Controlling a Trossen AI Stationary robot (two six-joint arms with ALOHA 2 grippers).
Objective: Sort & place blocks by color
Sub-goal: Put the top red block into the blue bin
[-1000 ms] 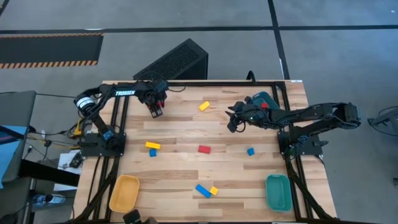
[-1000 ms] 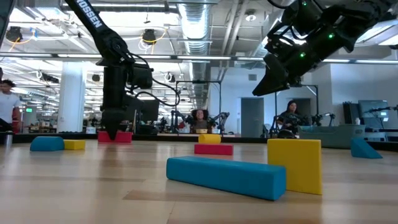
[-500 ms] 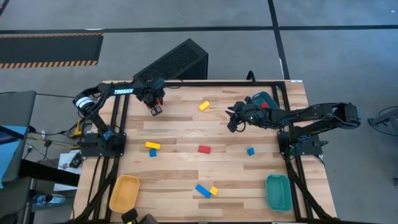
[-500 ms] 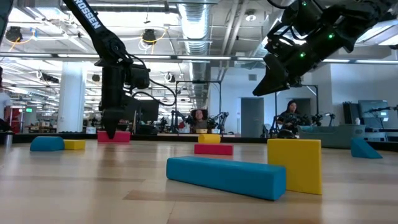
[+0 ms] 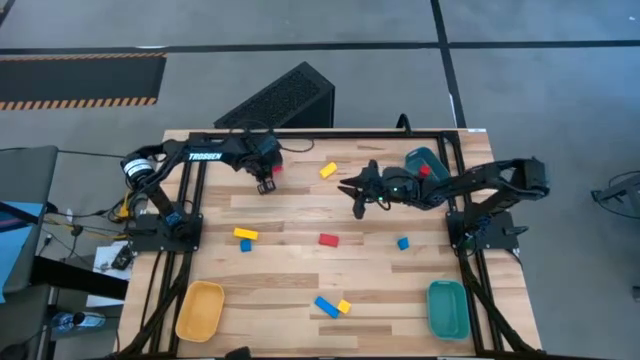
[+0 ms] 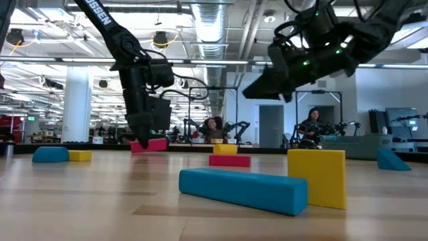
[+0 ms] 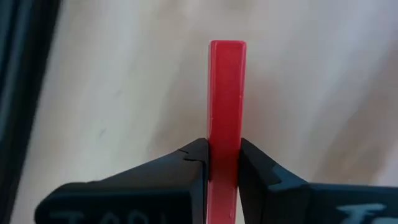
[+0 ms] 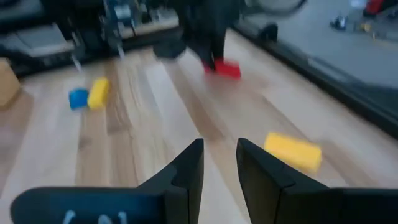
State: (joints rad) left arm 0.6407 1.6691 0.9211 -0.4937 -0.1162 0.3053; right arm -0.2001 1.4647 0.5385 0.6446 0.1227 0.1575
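Observation:
My left gripper [image 5: 266, 183] is shut on a red bar block [image 6: 150, 144] over the table's far left part. My right gripper [image 5: 357, 190] hangs open above the far middle of the table, with nothing between its fingers [image 8: 219, 163]. A yellow bar [image 5: 328, 170] lies just beyond it. Flat on the wood lie a red bar [image 5: 328, 240], a blue wedge [image 5: 403, 243], a yellow bar [image 5: 245, 234] beside a blue cube [image 5: 245, 245], and a blue bar [image 5: 326, 307] next to a yellow cube [image 5: 344, 306]. My left gripper pinches the red bar's two long sides [image 7: 225, 155] between its two fingers, near one end of the bar. The fingers come from above, pointing down. The bar juts out sideways from them, slightly tilted, just above the table top.
A yellow oval tray [image 5: 199, 310] sits at the near left corner and a teal tray [image 5: 447, 308] at the near right. Another teal tray [image 5: 425, 162] stands at the far right, under my right arm. Black frame rails run along the table's left, right and far edges.
My left gripper has gone toward the table's right edge, taking the red bar along from where it lay. My right gripper has swung toward the table's left, out over the far middle of the table.

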